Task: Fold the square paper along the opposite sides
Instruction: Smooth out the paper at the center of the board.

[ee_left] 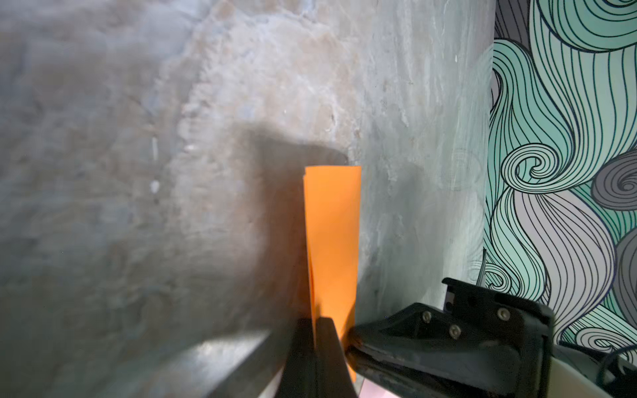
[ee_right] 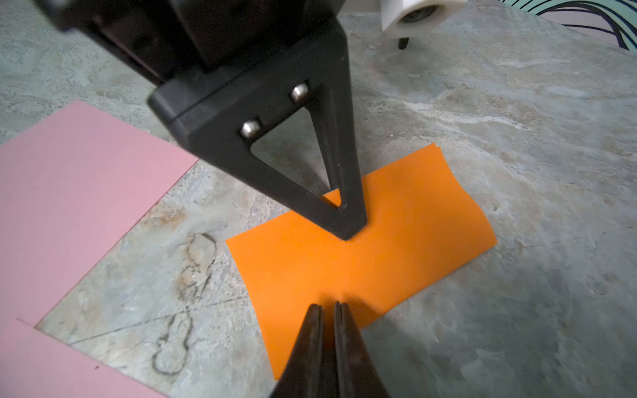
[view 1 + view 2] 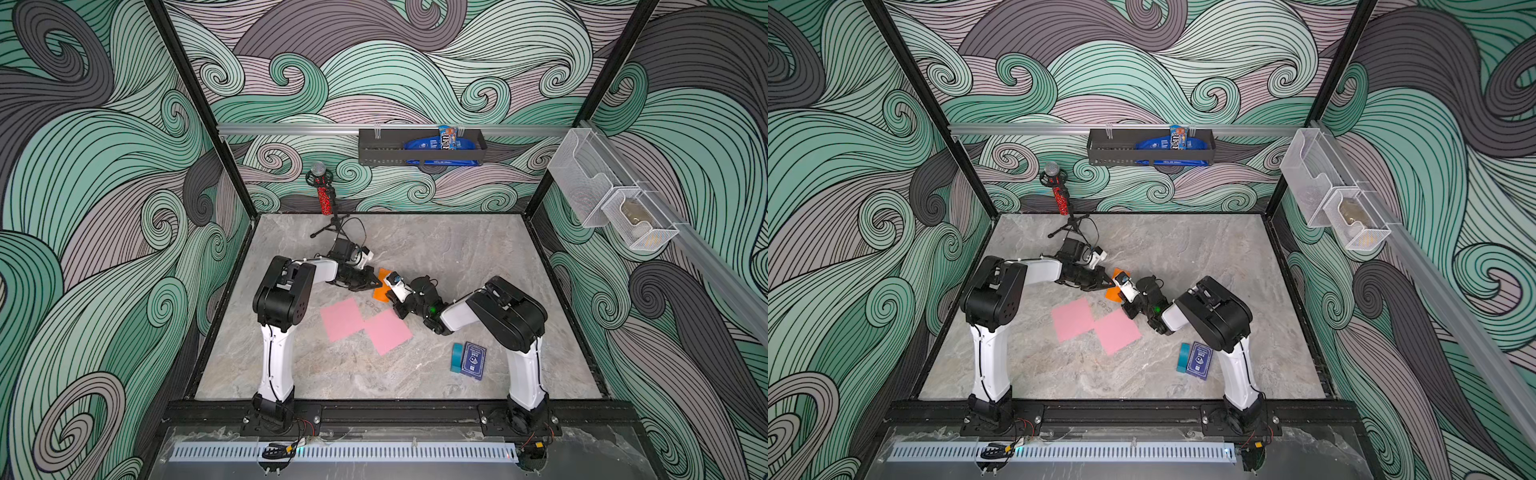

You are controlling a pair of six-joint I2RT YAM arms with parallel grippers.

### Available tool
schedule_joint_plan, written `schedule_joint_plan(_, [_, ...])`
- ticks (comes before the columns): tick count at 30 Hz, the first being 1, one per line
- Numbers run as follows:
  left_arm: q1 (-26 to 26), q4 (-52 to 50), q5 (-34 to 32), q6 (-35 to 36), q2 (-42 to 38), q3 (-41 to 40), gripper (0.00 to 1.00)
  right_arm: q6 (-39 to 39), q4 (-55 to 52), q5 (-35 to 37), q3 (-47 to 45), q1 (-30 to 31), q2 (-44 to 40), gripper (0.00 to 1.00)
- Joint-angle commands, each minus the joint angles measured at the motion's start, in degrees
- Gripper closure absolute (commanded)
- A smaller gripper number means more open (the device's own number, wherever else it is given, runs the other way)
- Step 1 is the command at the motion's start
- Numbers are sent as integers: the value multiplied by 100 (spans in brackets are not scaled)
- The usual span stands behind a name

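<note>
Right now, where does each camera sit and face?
Top views: high at the front, looking down and back across the grey marble table; left arm and right arm show.
Left wrist: looks along shut left jaws pinching the folded orange paper.
Right wrist: looks down past right jaws at that paper, left jaws on it.
Both wrists share the paper.

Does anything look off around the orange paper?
The orange paper is doubled over but bows instead of lying flat, and its layers sit slightly offset at one corner. Dark scribbles mark the table beside it.
</note>
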Motion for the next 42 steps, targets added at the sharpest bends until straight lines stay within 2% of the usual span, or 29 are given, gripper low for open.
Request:
schedule_joint_plan(1, [5, -238, -392, 60, 27, -52, 100, -42, -550, -32, -204, 118, -32, 88])
schedule_joint_plan(18, [5, -276, -458, 79, 18, -15, 100, 61, -706, 61, -477, 313, -294, 88])
schedule_joint_plan(27, [-119, -379, -656, -28, -263, -208, 100, 259, -685, -101, -205, 119, -946, 87])
schedule_joint_plan(35, [-249, -528, -952, -140, -200, -182, 100, 25, -978, -176, 883, -194, -133, 88])
schedule_joint_plan(42, [-243, -554, -885, -154, -150, -114, 100, -21, -1167, -222, 1100, -224, 264, 88])
